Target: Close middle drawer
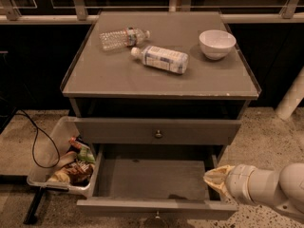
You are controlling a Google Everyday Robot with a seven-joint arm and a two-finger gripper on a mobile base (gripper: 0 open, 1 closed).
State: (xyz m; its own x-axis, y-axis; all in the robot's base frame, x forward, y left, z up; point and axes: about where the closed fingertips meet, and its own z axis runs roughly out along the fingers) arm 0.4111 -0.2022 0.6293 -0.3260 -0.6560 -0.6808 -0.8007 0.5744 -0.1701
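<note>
While middle drawer (148, 180) stands pulled open, pincer (208, 177) sits at its right wall, tips pressed together.

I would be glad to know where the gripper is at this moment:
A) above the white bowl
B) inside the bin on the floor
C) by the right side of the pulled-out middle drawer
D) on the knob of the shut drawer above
C: the gripper is at the right wall of the open middle drawer, near its front corner.
</note>
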